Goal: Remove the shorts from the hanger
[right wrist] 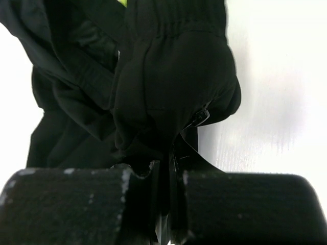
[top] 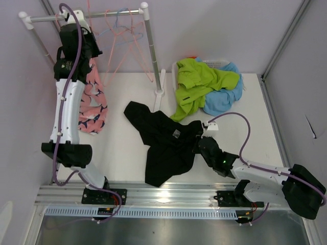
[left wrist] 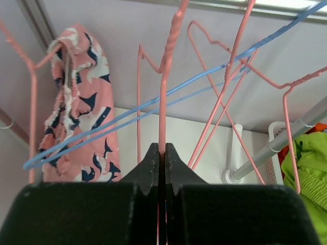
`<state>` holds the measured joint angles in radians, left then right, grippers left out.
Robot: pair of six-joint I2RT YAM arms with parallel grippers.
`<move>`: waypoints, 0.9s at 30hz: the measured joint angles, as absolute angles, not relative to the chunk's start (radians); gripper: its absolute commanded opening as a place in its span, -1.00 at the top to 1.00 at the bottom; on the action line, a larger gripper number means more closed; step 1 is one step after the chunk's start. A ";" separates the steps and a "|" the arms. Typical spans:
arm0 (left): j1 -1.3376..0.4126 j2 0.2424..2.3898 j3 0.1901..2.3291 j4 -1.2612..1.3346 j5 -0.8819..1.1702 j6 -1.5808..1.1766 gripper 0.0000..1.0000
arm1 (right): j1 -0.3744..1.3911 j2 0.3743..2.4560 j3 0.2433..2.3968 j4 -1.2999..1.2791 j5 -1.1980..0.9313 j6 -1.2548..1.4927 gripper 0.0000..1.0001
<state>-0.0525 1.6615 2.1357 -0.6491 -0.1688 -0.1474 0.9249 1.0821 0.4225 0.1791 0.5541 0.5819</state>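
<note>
The pink shorts with dark-blue shapes point(top: 92, 102) hang from a pink hanger at the left of the rack; they also show in the left wrist view point(left wrist: 76, 117). My left gripper point(left wrist: 159, 151) is up at the rack point(top: 76, 23) and is shut on the pink hanger's wire stem point(left wrist: 163, 97). The black shorts point(top: 161, 138) lie spread on the table. My right gripper point(top: 201, 138) is shut on their right edge, with dark cloth bunched between the jaws point(right wrist: 171, 153). The lime green shorts point(top: 202, 84) and the light blue shorts point(top: 225, 99) lie piled at the back right, with a bit of orange point(top: 192, 57) behind them.
A white rack with a top rail point(top: 92, 15) and an upright post point(top: 155, 56) stands at the back left. Several empty pink and blue hangers point(left wrist: 230, 81) hang from it. A white basket point(top: 217, 63) sits under the pile. Walls close in on both sides.
</note>
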 measured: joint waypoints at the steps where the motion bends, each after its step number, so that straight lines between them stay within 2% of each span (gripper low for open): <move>1: -0.052 1.684 2.148 -0.649 -0.160 -0.146 1.00 | 0.921 1.091 0.420 0.188 0.550 0.582 1.00; 15: -0.052 1.808 2.202 -0.657 -0.079 -0.140 1.00 | 0.812 1.161 0.383 0.322 0.454 0.564 1.00; 16: -0.052 1.808 2.201 -0.657 -0.075 -0.144 0.92 | 0.811 1.161 0.382 0.324 0.451 0.564 1.00; 18: -0.053 1.801 2.179 -0.646 -0.070 -0.156 0.52 | 0.811 1.161 0.381 0.326 0.445 0.564 1.00; 19: -0.053 1.795 2.160 -0.644 -0.065 -0.162 0.10 | 0.811 1.160 0.381 0.326 0.443 0.561 1.00; 22: -0.054 1.754 2.051 -0.630 -0.047 -0.186 -0.44 | 0.811 1.135 0.387 0.297 0.444 0.546 1.00; 26: -0.062 1.621 1.799 -0.588 -0.018 -0.211 -0.81 | 0.807 1.049 0.479 0.192 0.461 0.483 1.00; 27: -0.065 1.593 1.758 -0.588 -0.012 -0.220 -0.98 | 0.801 1.037 0.514 0.183 0.464 0.467 1.00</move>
